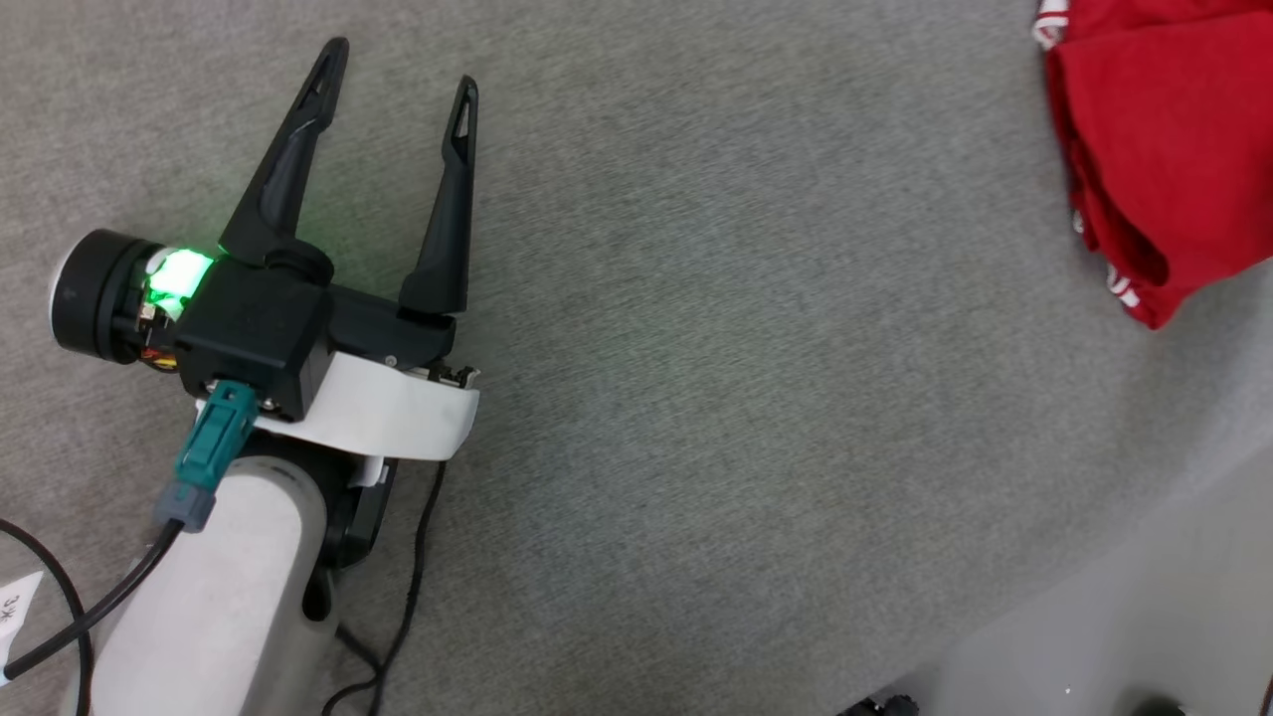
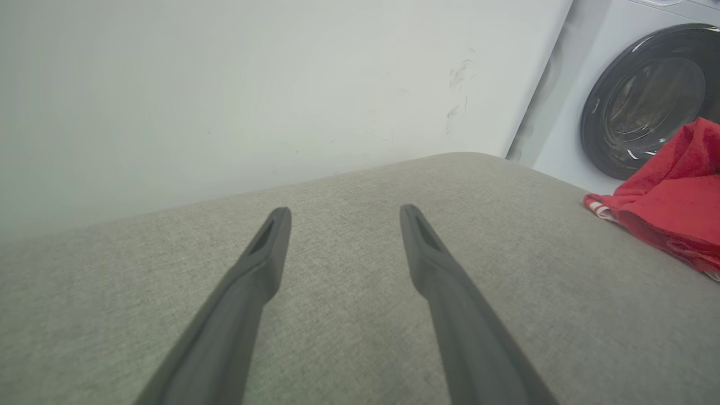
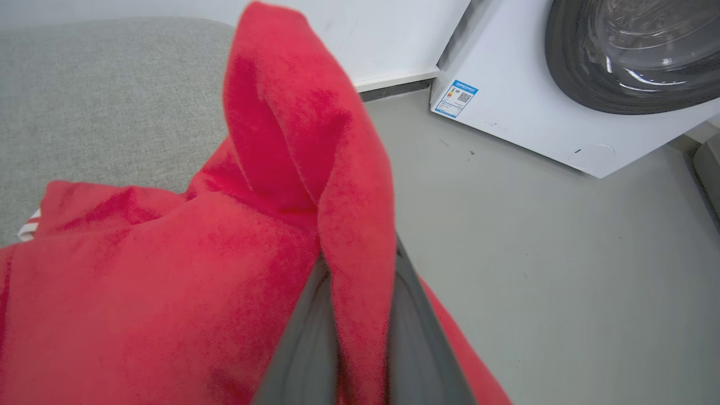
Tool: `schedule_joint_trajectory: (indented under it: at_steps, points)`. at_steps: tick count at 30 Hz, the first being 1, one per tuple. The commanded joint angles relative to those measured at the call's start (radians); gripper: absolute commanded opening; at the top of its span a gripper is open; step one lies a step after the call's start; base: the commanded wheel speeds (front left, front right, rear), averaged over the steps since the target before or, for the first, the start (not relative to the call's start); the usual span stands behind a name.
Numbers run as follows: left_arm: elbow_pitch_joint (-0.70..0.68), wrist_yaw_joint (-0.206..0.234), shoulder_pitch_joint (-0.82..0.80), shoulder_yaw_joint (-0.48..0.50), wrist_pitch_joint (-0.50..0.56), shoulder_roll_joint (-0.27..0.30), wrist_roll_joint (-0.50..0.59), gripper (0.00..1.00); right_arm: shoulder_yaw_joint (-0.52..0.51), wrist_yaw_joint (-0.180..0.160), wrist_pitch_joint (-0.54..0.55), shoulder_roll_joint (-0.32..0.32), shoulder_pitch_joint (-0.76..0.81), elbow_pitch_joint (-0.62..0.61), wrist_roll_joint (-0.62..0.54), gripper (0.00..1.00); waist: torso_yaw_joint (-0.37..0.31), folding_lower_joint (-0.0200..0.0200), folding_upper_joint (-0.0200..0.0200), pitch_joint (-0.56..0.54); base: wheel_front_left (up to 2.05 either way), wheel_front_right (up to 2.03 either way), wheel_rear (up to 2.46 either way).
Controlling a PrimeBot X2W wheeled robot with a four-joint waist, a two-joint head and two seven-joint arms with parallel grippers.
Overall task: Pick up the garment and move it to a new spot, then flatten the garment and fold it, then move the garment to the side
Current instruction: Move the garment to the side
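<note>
Grey fabric covers the table (image 1: 746, 398), with a washer (image 3: 506, 112) on the floor beyond. My right claw (image 3: 360, 292) is clamped on a fold of the shirt (image 3: 140, 281), which bunches past its tips; the rest sags to its left onto the table. My left claw (image 1: 403, 65) gapes empty, well apart from the shirt. Soft, light, floppy cloth, I judge; a hem or shoulder seam should hold best for spreading.
</note>
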Motion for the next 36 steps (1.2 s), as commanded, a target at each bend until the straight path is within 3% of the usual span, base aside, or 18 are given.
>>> schedule_joint_trajectory:
  at_steps: [1,2,8,14,24,36]
  points:
    - [-0.008,0.002,-0.013,-0.002,0.004,0.005,0.004,1.00,-0.001,-0.001,-0.030,0.016,-0.012,0.025,-0.013,0.47,0.018,-0.0002,0.0000,0.021,0.00,0.00,0.00]
    - [-0.013,0.004,-0.014,-0.003,0.005,0.005,0.006,1.00,0.000,-0.001,-0.054,0.022,-0.021,0.049,-0.024,1.00,0.022,-0.0002,0.0000,0.023,0.00,0.00,0.00]
    - [-0.015,0.012,-0.003,-0.004,-0.004,0.000,0.000,1.00,-0.032,-0.001,-0.164,0.017,-0.047,0.177,-0.087,1.00,0.043,-0.0002,0.0000,-0.003,0.00,0.00,0.00]
    - [0.044,0.023,0.061,0.000,-0.065,-0.039,-0.055,1.00,-0.068,-0.001,-0.187,-0.010,0.019,0.179,-0.126,1.00,0.078,-0.0002,0.0000,-0.129,0.00,0.00,0.00]
    - [0.173,0.046,0.267,0.028,-0.171,-0.101,-0.176,1.00,-0.042,-0.001,-0.188,0.041,0.317,-0.038,-0.203,1.00,0.171,-0.0002,0.0000,-0.432,0.00,0.00,0.00]
    - [0.267,0.060,0.424,0.079,-0.216,-0.113,-0.246,1.00,0.077,-0.001,-0.184,0.130,0.600,-0.328,-0.157,1.00,0.350,-0.0002,0.0000,-0.610,0.00,0.00,0.00]
